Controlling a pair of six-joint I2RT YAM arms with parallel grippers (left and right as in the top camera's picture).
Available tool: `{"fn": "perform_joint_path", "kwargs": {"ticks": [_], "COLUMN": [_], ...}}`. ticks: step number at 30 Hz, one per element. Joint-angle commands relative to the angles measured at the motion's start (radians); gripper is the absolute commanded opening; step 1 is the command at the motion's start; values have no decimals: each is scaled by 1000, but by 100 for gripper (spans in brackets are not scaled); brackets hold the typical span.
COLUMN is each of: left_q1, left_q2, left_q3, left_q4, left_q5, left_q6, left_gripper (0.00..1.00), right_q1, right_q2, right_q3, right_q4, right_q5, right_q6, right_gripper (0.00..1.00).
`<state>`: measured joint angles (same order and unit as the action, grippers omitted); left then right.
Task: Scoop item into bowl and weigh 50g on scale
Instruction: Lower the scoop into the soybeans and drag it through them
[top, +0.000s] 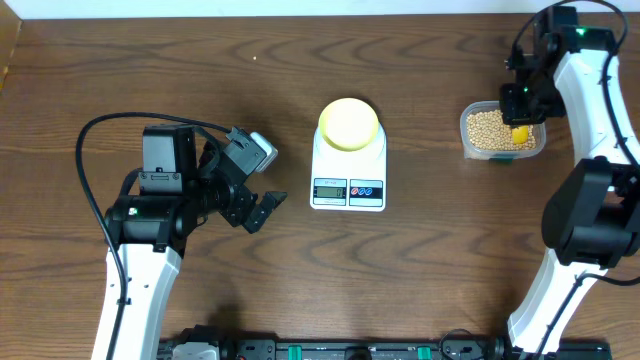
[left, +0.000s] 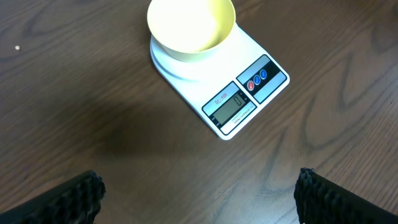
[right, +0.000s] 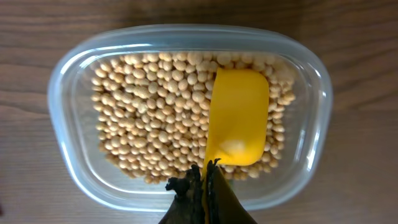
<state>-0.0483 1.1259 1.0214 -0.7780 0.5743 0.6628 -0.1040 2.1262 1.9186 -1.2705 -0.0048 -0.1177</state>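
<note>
Text legible: small label on the scale (left: 199, 84) above its display (left: 235, 107) reads "SF-400", display reads 0

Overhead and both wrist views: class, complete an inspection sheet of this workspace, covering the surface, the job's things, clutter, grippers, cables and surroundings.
Surface: dark wood-grain table.
Job's things: the pale-yellow bowl is empty and sits on the white scale. The beans lie in the clear tub at the table's right. The yellow scoop is empty and over the beans.
Clutter: one pale speck on the wood.
Grippers: left gripper open, holding nothing, facing the scale. Right gripper shut on the scoop's handle.
Cables: black cable loops over the left arm.
Surroundings: pale strip beyond the far edge; black rail along the near edge.
</note>
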Motion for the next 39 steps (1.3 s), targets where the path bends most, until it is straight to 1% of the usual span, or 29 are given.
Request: {"fn": "perform_joint_path", "kwargs": {"ticks": [1,14,23,39], "left_q1": [4,4,4,4], "left_q2": [4,4,4,4], "left_q3": [-6,-6,-6,-6], "left_q4": [0,0,0,0], "left_q5": [13,13,13,13], "left_q6": [14,14,14,14], "left_gripper": [99,99,99,99], "right_q1": [-16,-127,-204,-280], "right_q2": [3,3,3,23], "right_q3": [-36,-56,-56,-60], "right_q4": [12,26,26,29], "right_q5": [-151,-346,-426,-584], "right_q6": [-22,-19,-38,-80], "right_gripper": [1,1,1,1]}}
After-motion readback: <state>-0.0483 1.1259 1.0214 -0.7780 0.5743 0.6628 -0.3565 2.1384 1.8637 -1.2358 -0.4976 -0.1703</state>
